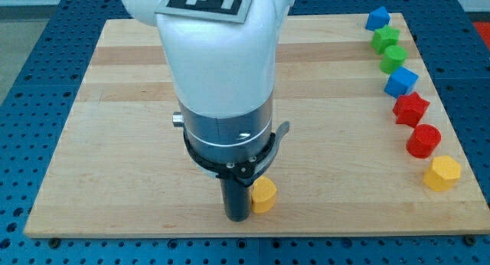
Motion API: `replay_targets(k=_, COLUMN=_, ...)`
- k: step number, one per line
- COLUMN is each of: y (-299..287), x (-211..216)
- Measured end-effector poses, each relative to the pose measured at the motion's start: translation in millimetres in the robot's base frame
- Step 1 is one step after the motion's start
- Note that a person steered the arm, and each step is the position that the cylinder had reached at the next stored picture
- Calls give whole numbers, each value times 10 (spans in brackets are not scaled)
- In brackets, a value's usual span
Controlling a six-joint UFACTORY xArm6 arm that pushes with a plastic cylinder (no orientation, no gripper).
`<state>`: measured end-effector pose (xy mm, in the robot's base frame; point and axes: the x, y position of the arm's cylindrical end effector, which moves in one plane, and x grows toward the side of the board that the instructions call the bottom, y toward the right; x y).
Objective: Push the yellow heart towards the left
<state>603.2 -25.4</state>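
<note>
A yellow block (264, 194), the likely yellow heart, lies near the board's bottom edge, at about the middle. Its left part is hidden behind my rod, so its shape is hard to make out. My tip (236, 217) stands right against the block's left side, at the view's bottom. The large white arm body fills the view above the rod and hides the board behind it.
A column of blocks runs down the board's right edge: a blue block (377, 18), a green star (387, 38), a green block (393, 58), a blue block (400, 82), a red star (411, 109), a red block (423, 140) and a yellow hexagon (442, 174). The wooden board (115, 142) lies on a blue perforated table.
</note>
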Motion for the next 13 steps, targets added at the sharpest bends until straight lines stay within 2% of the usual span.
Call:
replay_targets(k=2, y=-171, x=-48)
replay_targets(k=4, y=-63, x=-135)
replay_targets(k=7, y=442, x=-247)
replay_targets(k=10, y=1201, x=-256)
replay_targets(k=13, y=1644, x=42)
